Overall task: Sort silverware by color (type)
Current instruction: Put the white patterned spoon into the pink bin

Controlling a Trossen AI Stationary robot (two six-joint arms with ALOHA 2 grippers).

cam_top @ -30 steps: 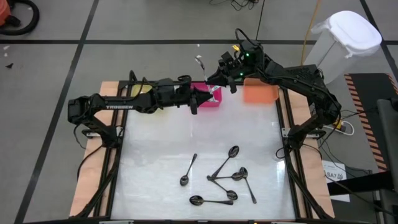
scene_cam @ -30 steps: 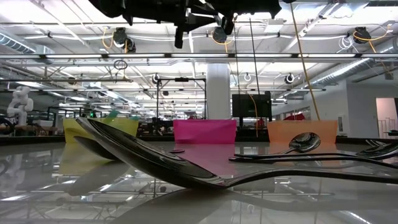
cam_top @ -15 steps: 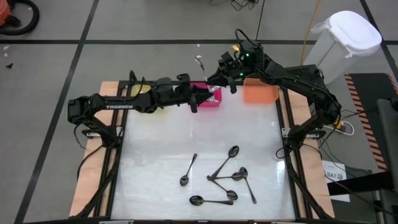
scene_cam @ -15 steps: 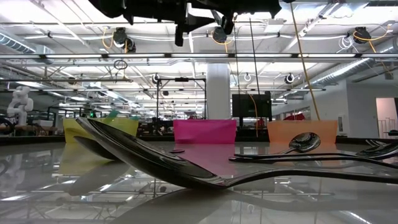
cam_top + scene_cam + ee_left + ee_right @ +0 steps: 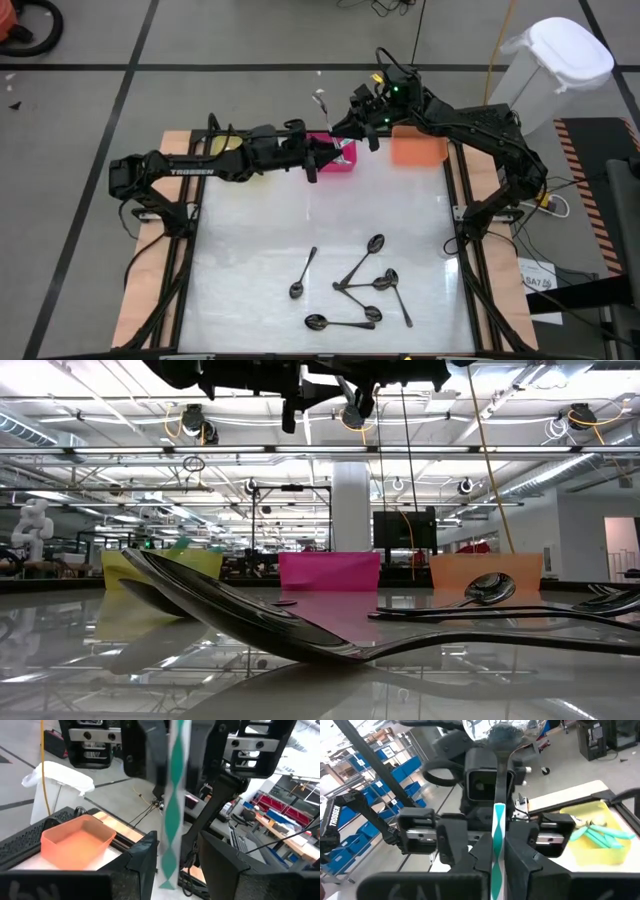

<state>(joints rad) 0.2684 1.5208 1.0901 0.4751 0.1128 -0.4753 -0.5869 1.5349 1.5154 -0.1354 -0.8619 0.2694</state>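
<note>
Three plastic bins stand in a row: the pink bin (image 5: 335, 163), a yellow bin (image 5: 228, 143) to its left and an orange bin (image 5: 418, 150) to its right. Six dark spoons (image 5: 303, 272) lie loose on the table in front of the pink bin, five of them tangled, so I count by the bowls. One teal-handled spoon (image 5: 175, 795) hangs above the pink bin, where my two arms, the left arm (image 5: 190, 168) and the right arm (image 5: 480, 125), meet. The yellow bin holds several more teal spoons (image 5: 592, 834), too overlapped to number.
</note>
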